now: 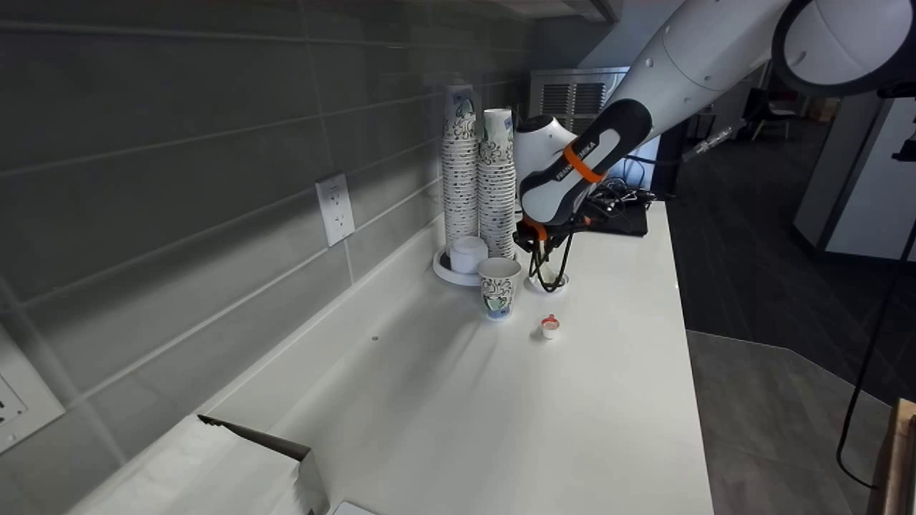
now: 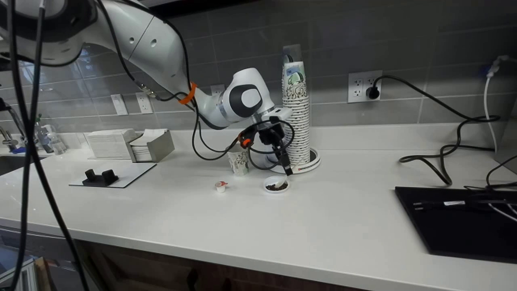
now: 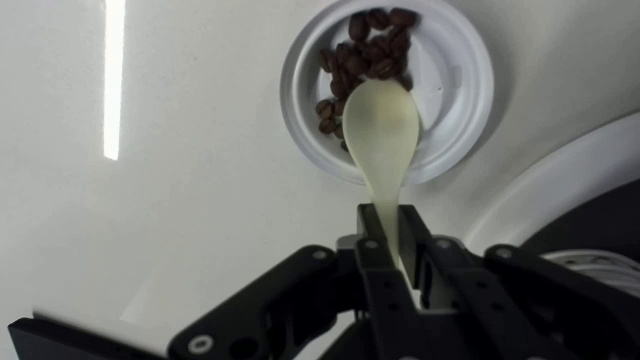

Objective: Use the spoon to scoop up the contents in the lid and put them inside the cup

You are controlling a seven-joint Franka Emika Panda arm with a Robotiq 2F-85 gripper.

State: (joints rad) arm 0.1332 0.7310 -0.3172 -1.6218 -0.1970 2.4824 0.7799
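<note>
1. Contents (image 3: 372, 52): dark brown coffee beans, loosely heaped inside the small white lid (image 3: 476, 92), mostly toward its upper left in the wrist view.
2. Lid: round and shallow, flat on the white counter (image 2: 218, 226), with pale floor showing toward its right side in the wrist view.
3. Spoon (image 3: 382, 125): pale cream, bowl over the inside of the lid, overlapping the nearest beans; touching them or just above, cannot tell which.
4. Gripper (image 3: 387, 220): black, at the lower side of the lid in the wrist view, with fingers (image 3: 412, 225) pinched tight on both sides of the spoon's handle.
5. Robot arm (image 1: 673, 79): white with orange bands, slanting down toward the lid from its upper right in an exterior view.
6. Cup (image 1: 499, 287): white paper with dark swirls, upright near the lid, apart from it, to its left in both exterior views.
7. Small white tub (image 2: 220, 187) with a red top: left of the lid in an exterior view.
8. Round white tray (image 2: 317, 160): just behind the lid, toward its right, in an exterior view, bearing tall cup stacks (image 2: 299, 129).
9. Flat black panel (image 2: 456, 238): on the counter, well apart from the lid, to its right in an exterior view.
</note>
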